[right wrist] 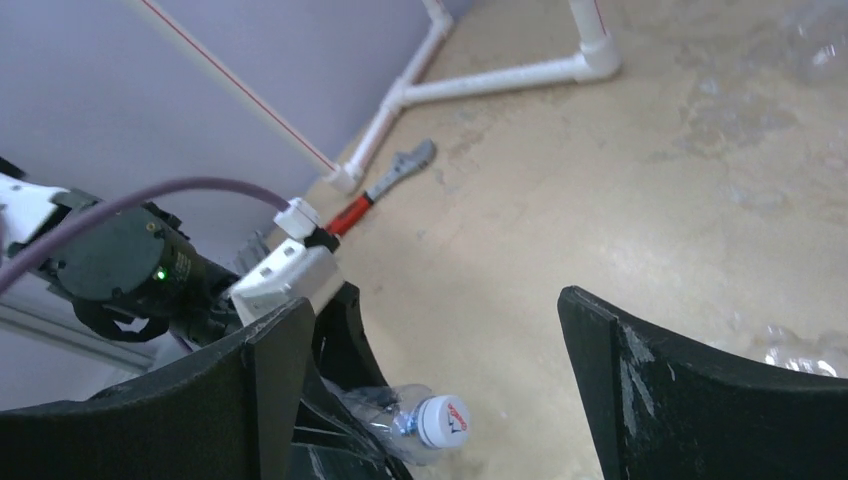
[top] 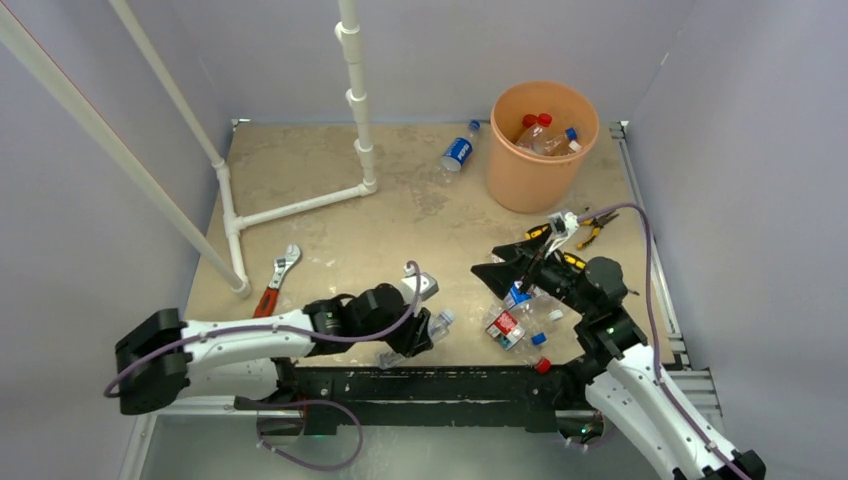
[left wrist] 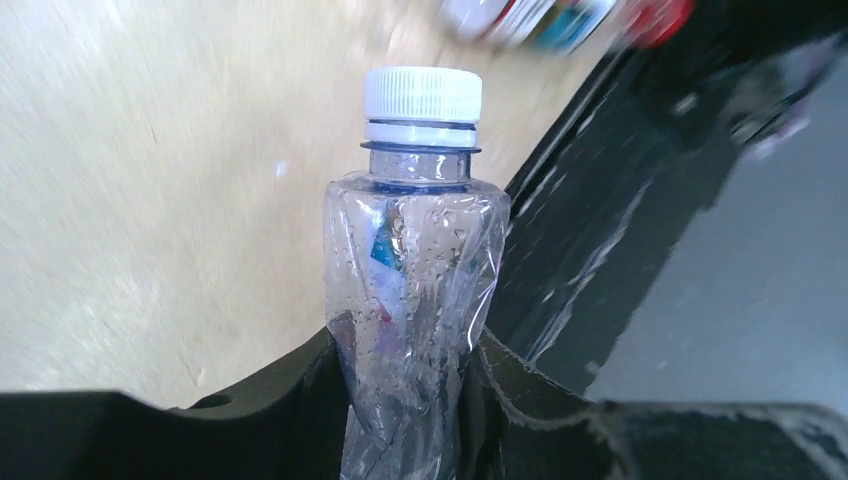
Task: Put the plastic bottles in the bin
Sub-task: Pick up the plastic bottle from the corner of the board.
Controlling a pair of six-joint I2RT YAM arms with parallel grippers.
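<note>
**Crumpled bottle (left wrist: 415, 270) pinched in my left gripper (left wrist: 408, 390)**

Clear and dented, it runs up between my two left fingers (left wrist: 300, 400), which press on it from both sides. Its white cap points away from the wrist, and droplets cling inside the plastic. Seen from above, this gripper sits low near the front edge of the table (top: 400, 200), with the cap aimed to the right.

My right gripper (right wrist: 440, 330) has its jaws spread wide with nothing between them. It hangs above the table and faces left, towards my other arm. Under and just beside it, the loose bottles (top: 512, 325) lie in a jumble near the front rail. One has a red label, and a blue cap and a red cap show among them.

At the far right of the table the orange bin (top: 530, 180) stands upright. The binned bottles (top: 545, 135) show red and blue caps. A blue-labelled bottle (top: 459, 152) lies on its side just left of the bin.

A red-handled wrench (top: 277, 280) lies at the left, near a white pipe frame (top: 300, 205). Pliers (top: 597, 225) rest by the right edge, between the bin and my right arm.
</note>
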